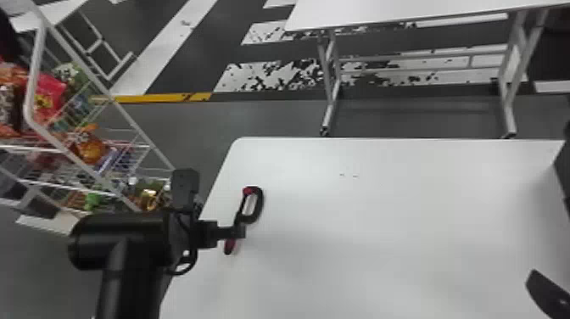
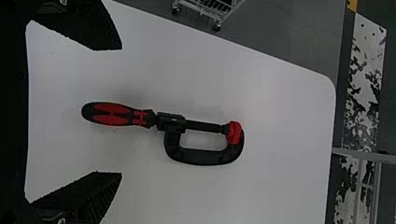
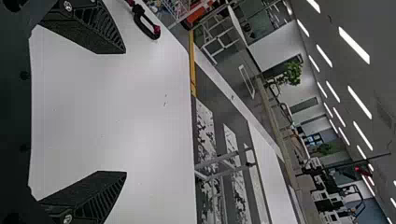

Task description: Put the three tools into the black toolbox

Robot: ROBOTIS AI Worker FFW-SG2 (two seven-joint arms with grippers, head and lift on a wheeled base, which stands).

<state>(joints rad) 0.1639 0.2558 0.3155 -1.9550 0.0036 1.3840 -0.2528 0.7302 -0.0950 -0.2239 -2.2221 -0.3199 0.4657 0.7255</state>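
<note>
The left gripper (image 1: 242, 231) is over the clamp (image 1: 258, 212), near the left edge of the white table (image 1: 381, 225). Its two black fingers (image 2: 91, 198) are wide apart, with nothing held in them. In the head view, it hides a bit of the clamp's middle. The clamp lies flat on the table. It is black with red bits. Its fat handle (image 1: 229, 246) points back to the robot, and its black loop points away. In the left wrist view, part of the handle is in line with the gap between the fingers, and they do not touch it.

The right gripper (image 1: 547, 292) is over the table too, at the right side, well apart from the clamp. Its fingers (image 3: 88, 200) are wide apart and hold nothing.

Some small dark marks (image 1: 349, 175) are on the table. To the left is a white wire rack (image 1: 40, 85) with bright bags (image 1: 48, 95) in it. Farther off is one more white table (image 1: 403, 10), with gray legs. A yellow stripe (image 1: 161, 98) runs along the floor (image 1: 203, 123).
</note>
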